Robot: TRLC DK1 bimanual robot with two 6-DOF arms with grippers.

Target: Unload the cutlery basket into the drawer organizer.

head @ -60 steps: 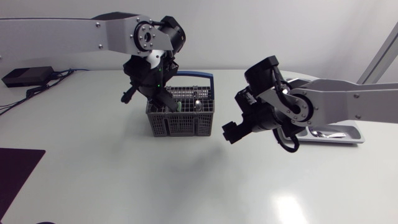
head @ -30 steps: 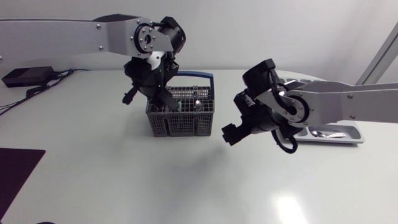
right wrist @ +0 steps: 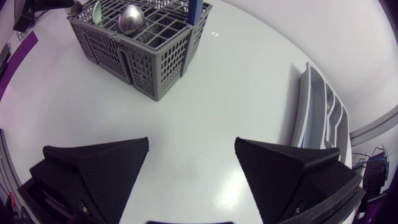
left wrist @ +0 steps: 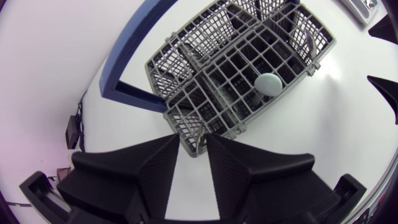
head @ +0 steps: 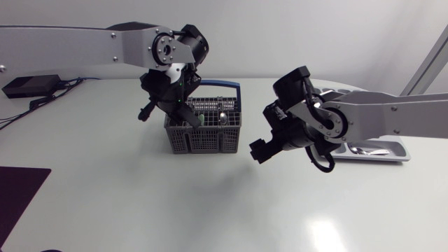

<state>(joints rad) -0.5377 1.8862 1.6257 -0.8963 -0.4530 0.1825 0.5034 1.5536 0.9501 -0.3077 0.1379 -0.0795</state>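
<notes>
The grey wire cutlery basket point(head: 204, 131) with a blue handle point(head: 222, 85) stands mid-table; a spoon's bowl point(left wrist: 268, 84) sticks up from one compartment. My left gripper point(head: 186, 112) hangs over the basket's left front corner, its fingers point(left wrist: 227, 165) a narrow gap apart with nothing between them; the basket's corner point(left wrist: 189, 140) lies just ahead of the tips. My right gripper point(head: 261, 150) hovers open and empty to the right of the basket point(right wrist: 140, 46), low over the table. The grey drawer organizer point(head: 381, 157) lies at the far right with a piece of cutlery point(head: 365, 149) in it.
A black box with cables point(head: 29, 87) sits at the far left edge. A dark mat point(head: 17, 199) covers the near left corner. Beside my right gripper the organizer's compartments point(right wrist: 318, 109) show.
My left gripper's fingers have drawn closer together above the basket. My right arm has barely moved.
</notes>
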